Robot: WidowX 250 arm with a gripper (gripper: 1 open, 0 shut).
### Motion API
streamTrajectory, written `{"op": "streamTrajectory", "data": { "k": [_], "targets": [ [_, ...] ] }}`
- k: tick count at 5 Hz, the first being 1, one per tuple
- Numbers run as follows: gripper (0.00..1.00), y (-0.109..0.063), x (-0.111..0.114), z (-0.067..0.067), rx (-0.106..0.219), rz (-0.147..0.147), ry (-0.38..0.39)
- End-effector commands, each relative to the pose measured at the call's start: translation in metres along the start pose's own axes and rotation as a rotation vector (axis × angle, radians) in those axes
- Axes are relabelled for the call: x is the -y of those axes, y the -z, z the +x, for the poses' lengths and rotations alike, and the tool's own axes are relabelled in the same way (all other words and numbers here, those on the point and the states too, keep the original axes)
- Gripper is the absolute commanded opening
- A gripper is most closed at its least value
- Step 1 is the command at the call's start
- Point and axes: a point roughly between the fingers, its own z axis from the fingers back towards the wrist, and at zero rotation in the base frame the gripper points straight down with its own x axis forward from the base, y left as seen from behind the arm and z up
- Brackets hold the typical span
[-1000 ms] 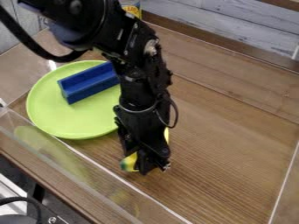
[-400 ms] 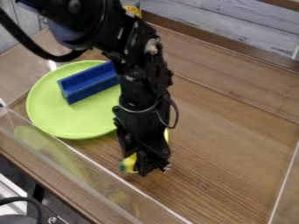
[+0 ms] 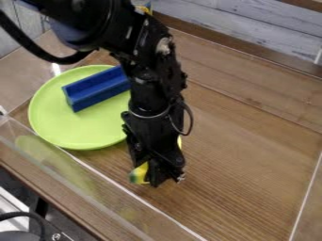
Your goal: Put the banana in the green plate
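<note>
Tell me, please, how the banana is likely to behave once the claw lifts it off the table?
The banana looks smooth and glossy, so it could slip or twist in the claw, which is shut on it. It seems small and stubby, probably light and stiff. Its curved shape may rock or roll if dropped onto the plate, beside the blue block.

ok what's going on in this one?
One black robot arm is working at a wooden table. Its gripper points straight down, shut on the banana, low at the table just off the near rim of the green plate. Only bits of yellow show between the fingers. A blue block already lies on the plate. The banana is not on the plate yet.
</note>
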Motion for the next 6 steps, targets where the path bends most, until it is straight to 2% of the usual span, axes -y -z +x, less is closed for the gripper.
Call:
{"op": "streamTrajectory", "data": {
  "k": [1, 6],
  "targets": [
    [0.0, -0.0138, -0.0005, 0.01, 0.056, 0.016, 0.007],
    [0.0, -0.0178, 0.0018, 0.0092, 0.057, 0.017, -0.014]
  ]
}}
